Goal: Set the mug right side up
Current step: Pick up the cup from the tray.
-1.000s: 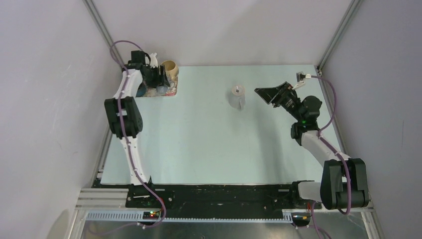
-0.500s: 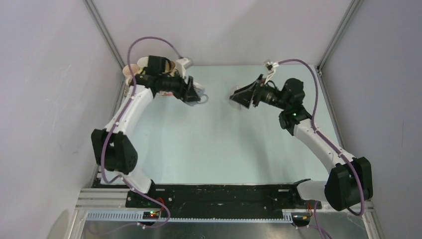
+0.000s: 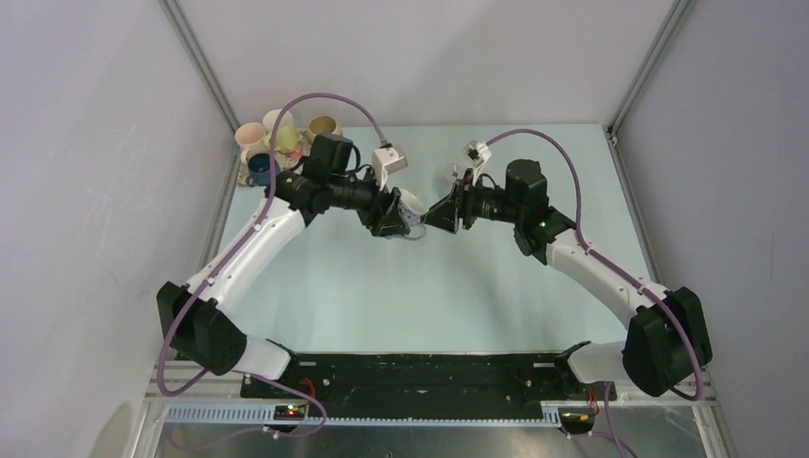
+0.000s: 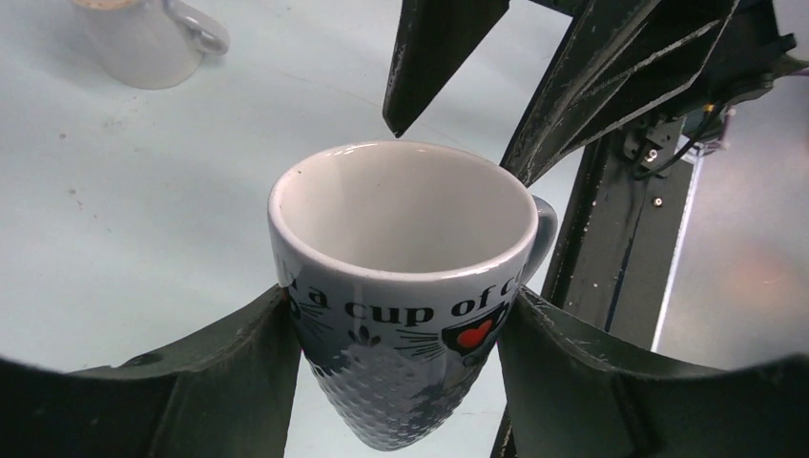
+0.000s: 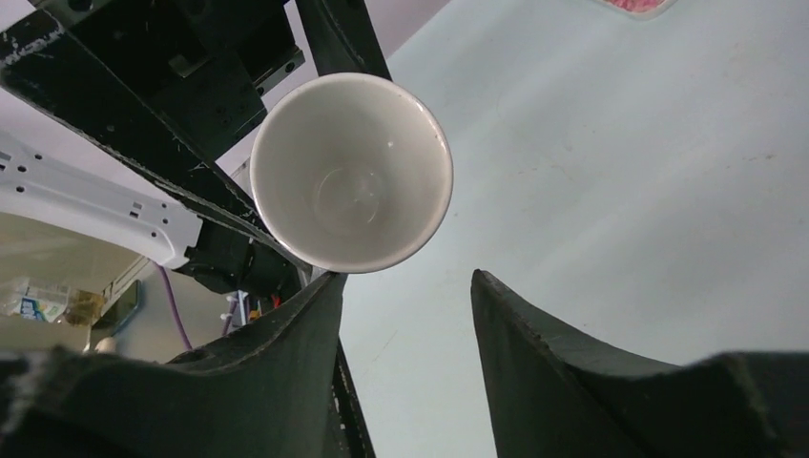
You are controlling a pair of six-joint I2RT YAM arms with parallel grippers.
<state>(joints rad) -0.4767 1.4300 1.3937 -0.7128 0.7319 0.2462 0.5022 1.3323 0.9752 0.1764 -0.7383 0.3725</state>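
A pale mug (image 4: 143, 43) stands on the table (image 4: 143, 210).

We are counting two arms, the left arm (image 3: 248, 243) and the right arm (image 3: 596, 272). Each is carrying one gripper, so we are counting two: the left gripper (image 4: 396, 310) and the right gripper (image 5: 405, 277). We are also seeing two purple cables (image 3: 315, 97), one per arm. We are finding at least seven mugs: one printed mug (image 4: 405, 239) at the centre, one pale mug (image 4: 143, 43) toward 12 o'clock on the one table (image 3: 382, 296), and a cluster (image 3: 277, 143) at 10 o'clock. There we are making out five, cream, white, green, tan and blue, though we are not telling its exact number.
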